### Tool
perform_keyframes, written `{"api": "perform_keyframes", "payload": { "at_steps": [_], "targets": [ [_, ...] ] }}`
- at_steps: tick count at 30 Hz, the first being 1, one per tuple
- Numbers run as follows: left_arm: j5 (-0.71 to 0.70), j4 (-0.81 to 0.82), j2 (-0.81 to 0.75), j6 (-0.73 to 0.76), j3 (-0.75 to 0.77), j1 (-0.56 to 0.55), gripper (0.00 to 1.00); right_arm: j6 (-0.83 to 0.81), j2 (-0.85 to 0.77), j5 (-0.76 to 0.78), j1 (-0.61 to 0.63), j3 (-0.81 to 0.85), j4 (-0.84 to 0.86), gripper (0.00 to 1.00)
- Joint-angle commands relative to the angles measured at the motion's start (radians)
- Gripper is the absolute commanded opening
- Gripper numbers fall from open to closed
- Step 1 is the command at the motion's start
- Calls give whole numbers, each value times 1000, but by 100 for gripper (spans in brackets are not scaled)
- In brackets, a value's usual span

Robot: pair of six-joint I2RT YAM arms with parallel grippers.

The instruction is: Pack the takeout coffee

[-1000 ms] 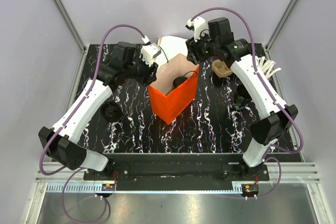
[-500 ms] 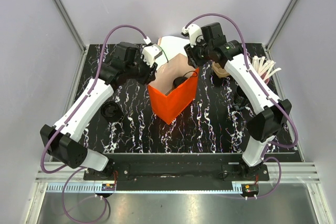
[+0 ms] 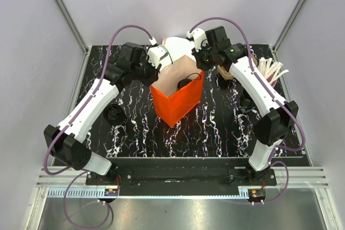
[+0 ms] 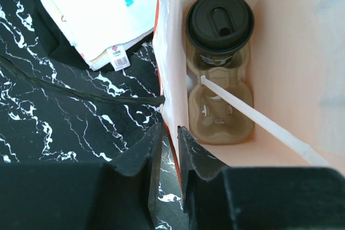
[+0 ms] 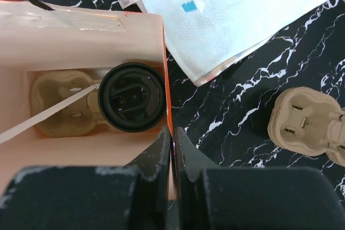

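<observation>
Noted flat black disc [image 3: 114,114] on near-left counter [image 3: 215,127]. Found orange bag [image 3: 175,106] upright, mouth open, mid-counter. Confirmed left claw [image 4: 171,149] pinching its left rim, right claw [image 5: 172,146] pinching its right rim. Located takeout coffee [image 4: 219,22], lidded, inside bag, seated in cardboard carrier [image 4: 221,117], well nearer right claw. Observed white paper [image 3: 175,47] flat beyond.

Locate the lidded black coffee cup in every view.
Top external: coffee cup just above centre, inside the orange bag.
Left wrist: cup upper middle, deep in the bag.
Right wrist: cup centre-left, by the bag's wall.
Shared landmark: the orange bag around it.
</observation>
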Motion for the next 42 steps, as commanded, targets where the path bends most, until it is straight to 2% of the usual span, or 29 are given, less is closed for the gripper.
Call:
{"api": "perform_keyframes", "payload": {
  "at_steps": [1,9,25,42],
  "targets": [
    [-49,12,22,20,58,-6,21,22,-69,35,16,-15,2,9],
    [-59,18,47,23,92,-5,21,73,-121,67,31,-43,-10,2],
    [-63,16,137,35,186,-23,22,163,-215,110,54,-146,-90,0],
    [-125,15,247,33,295,-83,22,152,-339,-19,77,-235,-167,0]
  ]
}}
